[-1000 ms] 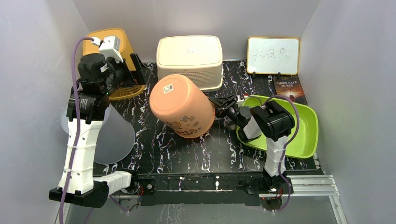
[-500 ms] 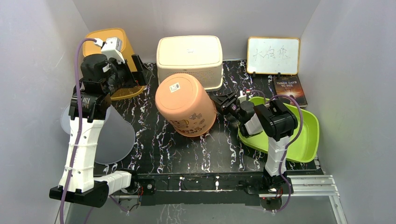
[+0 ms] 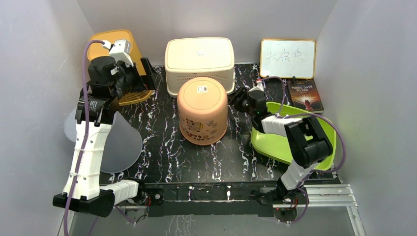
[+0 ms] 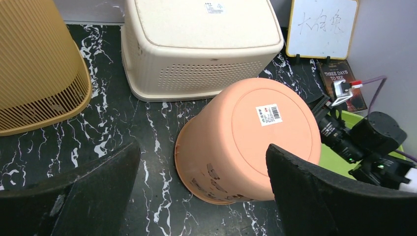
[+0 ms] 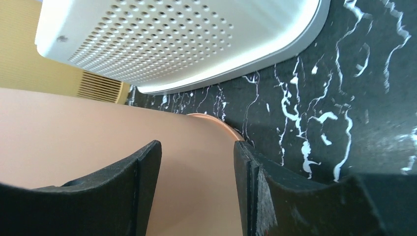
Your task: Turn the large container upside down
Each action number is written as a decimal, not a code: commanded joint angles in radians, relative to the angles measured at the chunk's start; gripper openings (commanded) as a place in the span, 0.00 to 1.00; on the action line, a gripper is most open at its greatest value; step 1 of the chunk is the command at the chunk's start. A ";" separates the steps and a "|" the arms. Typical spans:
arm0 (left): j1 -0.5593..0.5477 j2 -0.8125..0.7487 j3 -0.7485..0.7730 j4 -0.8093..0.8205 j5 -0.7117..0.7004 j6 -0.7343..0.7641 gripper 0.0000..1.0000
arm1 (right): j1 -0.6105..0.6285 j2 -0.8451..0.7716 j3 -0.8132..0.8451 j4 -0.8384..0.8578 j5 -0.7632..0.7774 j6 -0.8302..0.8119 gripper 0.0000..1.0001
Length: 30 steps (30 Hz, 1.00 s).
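The large container is a peach plastic bucket [image 3: 202, 110]. It stands mouth down on the black marbled table, its labelled base facing up. It also shows in the left wrist view [image 4: 246, 137] and as a peach wall in the right wrist view [image 5: 74, 147]. My right gripper [image 3: 237, 102] is open and empty, close against the bucket's right side, with the rim just beyond its fingers [image 5: 246, 172]. My left gripper [image 3: 147, 73] is open and empty, held high to the bucket's far left, with the bucket seen below between its fingers [image 4: 98, 191].
A cream perforated basket [image 3: 199, 61] stands upside down right behind the bucket. A yellow basket [image 3: 118, 64] is at the far left. A green tray [image 3: 295, 142] lies at the right under my right arm. A whiteboard [image 3: 287, 58] and a book [image 3: 305, 94] are at the far right. A grey bucket stands mouth down at the left.
The bucket has gone from tilted on its rim to standing flat, mouth down. My right gripper has turned and shifted a little toward the back beside it. The left arm barely moved.
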 commanded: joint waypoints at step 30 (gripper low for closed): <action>-0.001 -0.021 0.004 -0.003 0.038 0.008 0.98 | 0.451 0.293 0.608 -0.402 0.311 -0.264 0.53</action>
